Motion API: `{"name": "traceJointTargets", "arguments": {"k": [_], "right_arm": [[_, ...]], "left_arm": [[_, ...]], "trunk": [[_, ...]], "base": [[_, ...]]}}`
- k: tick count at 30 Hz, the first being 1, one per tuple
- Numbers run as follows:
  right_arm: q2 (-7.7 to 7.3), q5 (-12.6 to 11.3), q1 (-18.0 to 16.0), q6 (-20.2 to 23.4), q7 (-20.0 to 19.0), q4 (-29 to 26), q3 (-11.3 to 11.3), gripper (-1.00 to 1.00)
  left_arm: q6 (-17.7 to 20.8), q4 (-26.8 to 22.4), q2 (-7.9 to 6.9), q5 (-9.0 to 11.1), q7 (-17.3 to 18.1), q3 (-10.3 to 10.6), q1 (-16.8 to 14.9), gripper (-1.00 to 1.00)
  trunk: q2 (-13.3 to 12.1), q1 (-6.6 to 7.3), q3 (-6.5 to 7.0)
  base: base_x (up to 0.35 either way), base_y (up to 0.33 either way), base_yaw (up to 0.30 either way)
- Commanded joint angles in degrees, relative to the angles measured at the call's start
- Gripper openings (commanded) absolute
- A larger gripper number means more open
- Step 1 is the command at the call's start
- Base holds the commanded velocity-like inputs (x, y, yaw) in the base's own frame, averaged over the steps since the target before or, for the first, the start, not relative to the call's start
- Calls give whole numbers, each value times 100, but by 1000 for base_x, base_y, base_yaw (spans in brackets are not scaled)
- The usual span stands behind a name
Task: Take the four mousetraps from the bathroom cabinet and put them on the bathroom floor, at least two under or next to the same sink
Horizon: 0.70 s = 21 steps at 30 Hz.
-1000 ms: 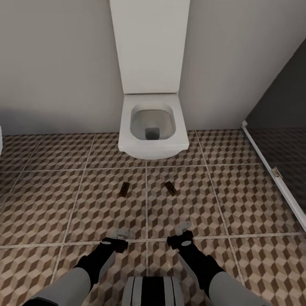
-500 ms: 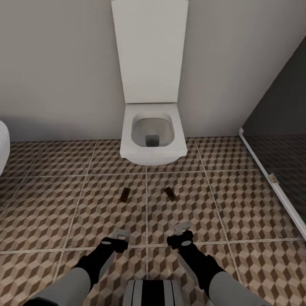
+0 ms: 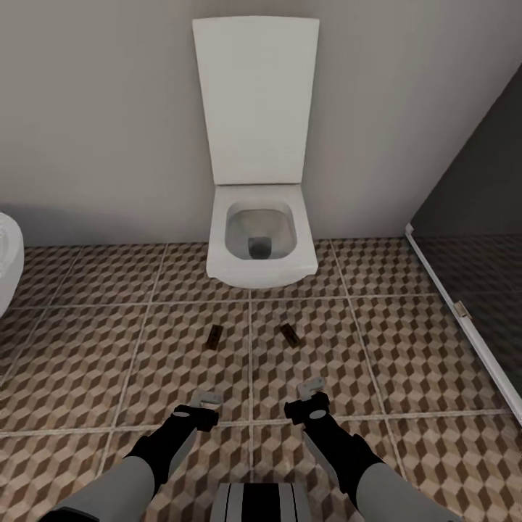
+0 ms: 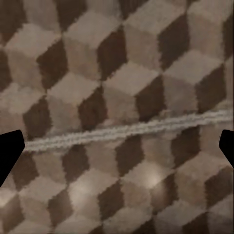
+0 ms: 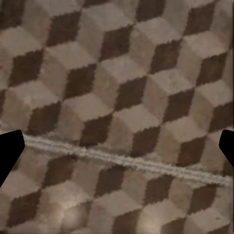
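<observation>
Two mousetraps lie flat on the cube-patterned bathroom floor (image 3: pixel 109 348) in front of a toilet: one mousetrap (image 3: pixel 214 336) on the left, the other mousetrap (image 3: pixel 291 333) on the right. My left gripper (image 3: pixel 206 398) hovers just short of the left trap, open and empty. My right gripper (image 3: pixel 311 389) hangs short of the right trap, also open and empty. Both wrist views look straight down at floor tiles (image 4: pixel 117 97) (image 5: pixel 117 87), with dark fingertips (image 4: pixel 9 148) (image 5: pixel 9 151) at the frame edges and nothing between them. The cabinet is out of view.
A white wall-hung toilet (image 3: pixel 259 239) with its lid raised stands against the grey wall ahead. A dark glass shower partition with a white frame (image 3: pixel 464 326) runs along the right. A white rounded fixture edge (image 3: pixel 7 268) shows at the far left.
The whole view has shifted: toilet and traps sit farther away and the toilet lid shows in full, so the camera rose. Both grippers stay open and keep their pose.
</observation>
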<state>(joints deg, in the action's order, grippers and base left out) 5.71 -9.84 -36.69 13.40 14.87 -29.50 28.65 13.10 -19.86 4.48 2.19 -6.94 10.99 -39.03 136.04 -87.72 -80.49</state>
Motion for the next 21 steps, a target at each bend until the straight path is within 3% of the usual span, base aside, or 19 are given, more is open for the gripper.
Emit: {"name": "traceJointTargets", "arguments": {"k": [1,21], "right_arm": [[0,-2,1,-1,-2,-4,0,100],[0,-9,2,-4,-10,-30,4,100]], "left_arm": [[0,0,0,0,0,0,0,100],[0,0,0,0,0,0,0,100]], "trunk": [[-42,22,19],[-844,462,448]], "base": [[0,0,0],[0,0,0]]}}
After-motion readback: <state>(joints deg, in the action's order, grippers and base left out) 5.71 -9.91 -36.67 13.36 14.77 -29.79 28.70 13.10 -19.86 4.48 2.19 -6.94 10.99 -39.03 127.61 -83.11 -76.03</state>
